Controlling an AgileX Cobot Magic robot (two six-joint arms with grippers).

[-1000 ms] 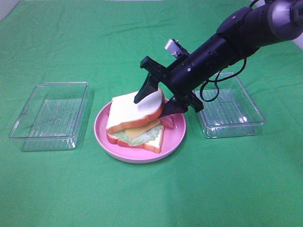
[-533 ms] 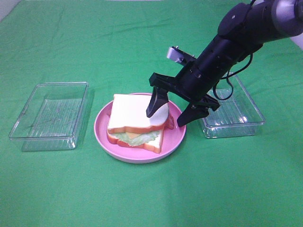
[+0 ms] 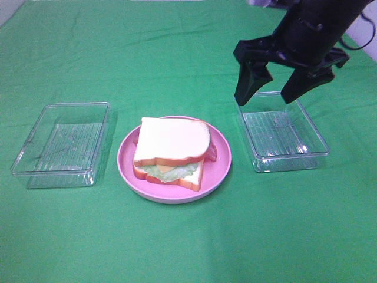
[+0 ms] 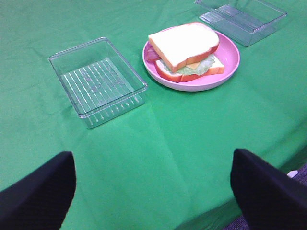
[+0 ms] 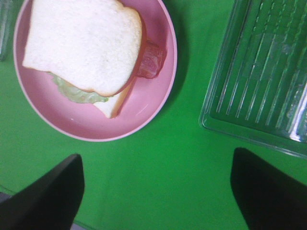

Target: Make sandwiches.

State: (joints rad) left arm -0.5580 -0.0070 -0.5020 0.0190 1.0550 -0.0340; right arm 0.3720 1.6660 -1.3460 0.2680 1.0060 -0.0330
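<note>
green cloth point(image 3: 188, 247) covers the whole bench, and from my remote seat i read the scene from the near edge outward.

nearest, just short of the bench centre, the pink plate point(image 3: 126, 168) carries the sandwich point(image 3: 171, 150). its top bread slice point(image 3: 172, 140) sits askew over the bottom slice point(image 3: 191, 177). pale lettuce point(image 3: 165, 172) and a sliver of cheese point(image 3: 169, 169) show at the near edge, and one reddish bacon end point(image 3: 210, 152) pokes out at the plate's 3 o'clock side. the stack looks closed and complete.

at the plate's 9 o'clock lies the left clear tray point(image 3: 62, 144); at its 3 o'clock the right clear tray point(image 3: 284, 131). i see no ingredients in either, though clear plastic can hide little.

further back, the right gripper point(image 3: 275, 88) hangs above the far rim of the right tray, jaws spread wide, nothing between them, well clear of the sandwich. the left gripper point(image 4: 153, 191) is out of the overhead view; its wrist camera shows both fingers far apart and empty, looking over the left tray toward the plate.

my judgement: one sandwich is assembled, no loose parts are visible for another, so the task appears finished or all but, with only parking the arms left.
</note>
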